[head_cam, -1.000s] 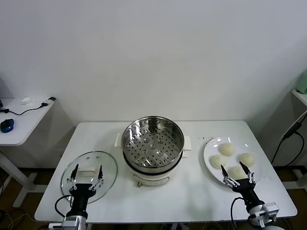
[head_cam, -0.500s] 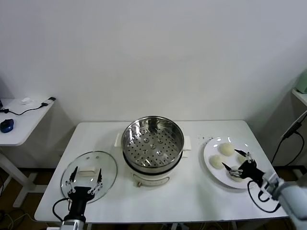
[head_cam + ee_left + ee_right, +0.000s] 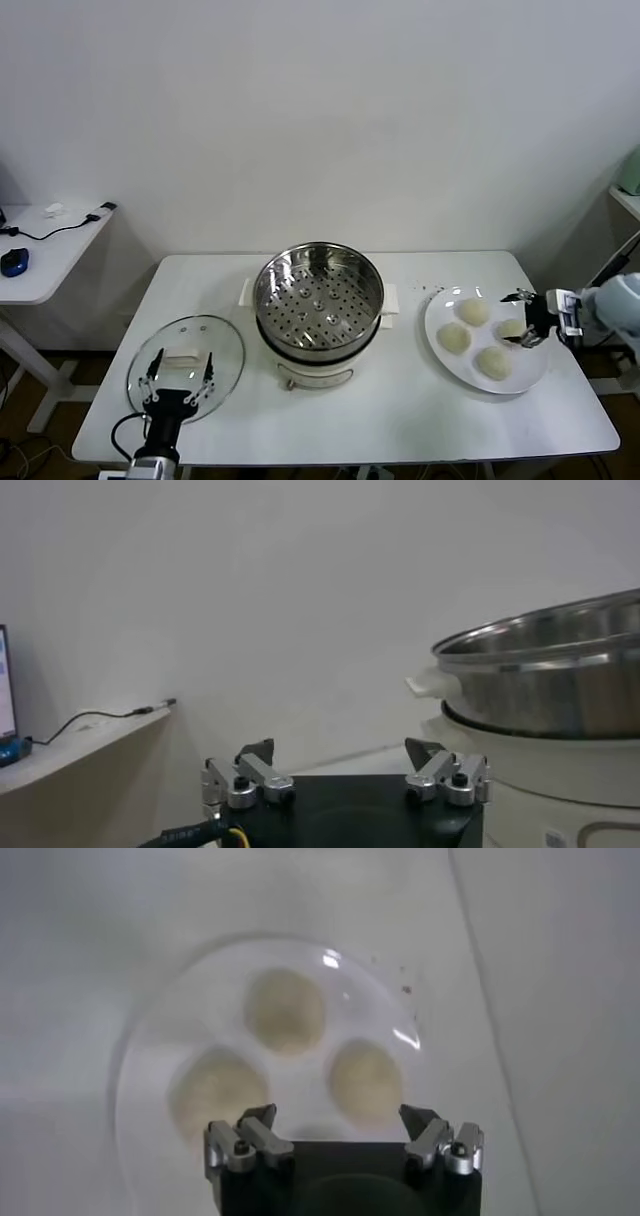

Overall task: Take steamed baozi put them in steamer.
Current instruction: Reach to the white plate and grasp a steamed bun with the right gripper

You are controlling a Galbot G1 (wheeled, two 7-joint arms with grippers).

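The steamer (image 3: pixel 318 300), a shiny steel pot with a perforated tray on a white base, stands mid-table with nothing in it. Several cream baozi lie on a white plate (image 3: pixel 437 316) to its right, among them one at the back (image 3: pixel 473 311), one on the left (image 3: pixel 453 337) and one in front (image 3: pixel 493 362). My right gripper (image 3: pixel 508 320) reaches in from the right, open, over the plate's right-hand baozi (image 3: pixel 514 329). Its wrist view shows the open gripper (image 3: pixel 338 1118) above three baozi (image 3: pixel 285 1010) (image 3: pixel 218 1093) (image 3: pixel 366 1081). My left gripper (image 3: pixel 180 374) hangs open at the front left.
A round glass lid (image 3: pixel 186 352) lies flat on the table under the left gripper. The steamer's side (image 3: pixel 545 690) fills one edge of the left wrist view beyond that open gripper (image 3: pixel 340 750). A white side desk (image 3: pixel 40 250) stands far left.
My right arm swung from the table's front edge round to the right side, and its gripper now hangs over the plate from the right. The left arm has barely moved.
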